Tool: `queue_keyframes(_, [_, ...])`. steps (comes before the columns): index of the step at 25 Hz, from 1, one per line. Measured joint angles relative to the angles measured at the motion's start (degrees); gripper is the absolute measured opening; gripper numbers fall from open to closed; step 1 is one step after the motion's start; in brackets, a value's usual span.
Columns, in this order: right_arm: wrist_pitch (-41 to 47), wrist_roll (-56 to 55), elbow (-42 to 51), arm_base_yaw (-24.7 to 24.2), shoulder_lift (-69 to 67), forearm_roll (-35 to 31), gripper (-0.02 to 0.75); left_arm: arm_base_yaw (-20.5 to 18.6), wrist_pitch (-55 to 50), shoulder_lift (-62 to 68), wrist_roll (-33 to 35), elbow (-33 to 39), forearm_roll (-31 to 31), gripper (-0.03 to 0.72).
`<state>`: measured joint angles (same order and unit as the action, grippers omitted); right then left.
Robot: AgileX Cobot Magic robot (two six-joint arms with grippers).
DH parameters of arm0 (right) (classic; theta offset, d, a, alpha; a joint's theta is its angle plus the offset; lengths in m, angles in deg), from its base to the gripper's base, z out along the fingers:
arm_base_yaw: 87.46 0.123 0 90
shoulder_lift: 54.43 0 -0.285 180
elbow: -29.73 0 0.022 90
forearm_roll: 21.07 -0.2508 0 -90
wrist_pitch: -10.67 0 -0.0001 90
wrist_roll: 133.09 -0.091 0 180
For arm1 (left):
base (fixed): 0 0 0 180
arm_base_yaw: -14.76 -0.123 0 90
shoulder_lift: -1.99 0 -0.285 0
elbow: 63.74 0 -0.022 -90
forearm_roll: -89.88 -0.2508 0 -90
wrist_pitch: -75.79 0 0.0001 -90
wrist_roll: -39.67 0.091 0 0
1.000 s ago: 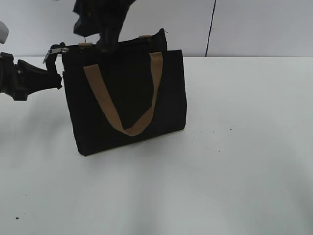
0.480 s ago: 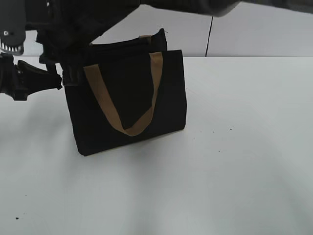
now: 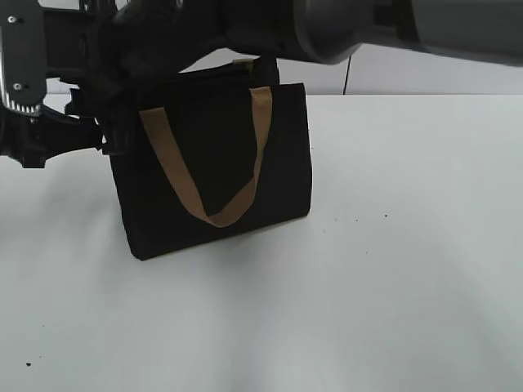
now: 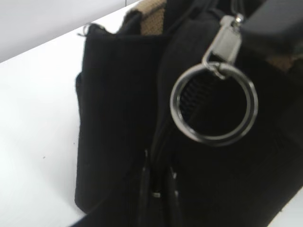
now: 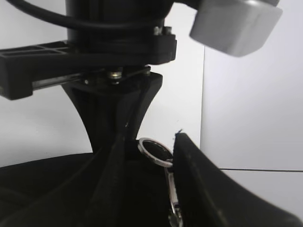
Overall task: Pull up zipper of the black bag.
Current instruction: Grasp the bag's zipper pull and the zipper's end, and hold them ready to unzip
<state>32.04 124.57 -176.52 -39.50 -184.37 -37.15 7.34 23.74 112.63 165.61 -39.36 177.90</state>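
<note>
The black bag (image 3: 214,163) stands upright on the white tabletop (image 3: 392,269), boxy, a tan strap (image 3: 208,175) looping down its front face. Along its top edge runs the zipper (image 4: 189,101) (teeth parted there), its silver ring pull (image 4: 214,104) hanging from a grey tab. The left tool (image 3: 98,135) sits at the bag's left top corner, the right tool (image 5: 124,139) just beside the ring; I cannot tell either's grip.
</note>
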Motion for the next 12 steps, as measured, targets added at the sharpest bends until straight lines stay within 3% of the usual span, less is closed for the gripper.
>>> queue_keyframes(12, [-4.2, 0.2, 0.0, 0.0, -2.2, 0.0, 0.269, 0.0, 2.7, -1.9, -0.1, 0.0, -2.2, 0.032])
